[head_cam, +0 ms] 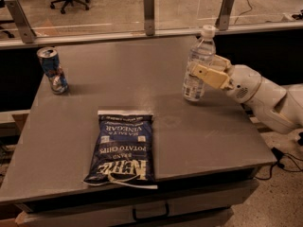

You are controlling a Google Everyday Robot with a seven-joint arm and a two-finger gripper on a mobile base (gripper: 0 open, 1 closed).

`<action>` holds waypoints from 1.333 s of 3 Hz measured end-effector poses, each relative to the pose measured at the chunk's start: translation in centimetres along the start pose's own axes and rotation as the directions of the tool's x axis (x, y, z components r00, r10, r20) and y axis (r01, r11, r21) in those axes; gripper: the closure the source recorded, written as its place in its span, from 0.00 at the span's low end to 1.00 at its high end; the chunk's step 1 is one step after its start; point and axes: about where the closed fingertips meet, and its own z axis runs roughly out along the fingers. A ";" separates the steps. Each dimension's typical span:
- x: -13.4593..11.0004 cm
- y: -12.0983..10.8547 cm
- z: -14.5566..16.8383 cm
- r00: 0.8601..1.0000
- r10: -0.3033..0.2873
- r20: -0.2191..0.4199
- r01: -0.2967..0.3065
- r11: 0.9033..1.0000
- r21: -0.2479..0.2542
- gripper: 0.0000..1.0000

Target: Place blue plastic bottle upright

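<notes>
Gripper (202, 74) clasps blue plastic bottle (200, 46); can (53, 70) and chip bag (124, 148) sit well apart

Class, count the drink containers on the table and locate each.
2: the blue plastic bottle, upright at right rear, gripped by the pincer; the drink can, standing at left rear.

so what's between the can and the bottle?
Only bare table, in the camera view. The can stands far left, the bottle right, with the gripper closed around its middle. The bag lies nearer the front, off that line.
</notes>
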 end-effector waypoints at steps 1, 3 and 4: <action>0.7 -0.1 -0.4 1.000 0.019 -0.002 -0.019 1.000 -0.003 0.81; 1.3 -0.3 -0.6 1.000 0.015 0.008 -0.015 0.999 -0.029 0.35; 1.5 -0.3 -0.6 1.000 0.017 0.012 -0.016 0.999 -0.037 0.12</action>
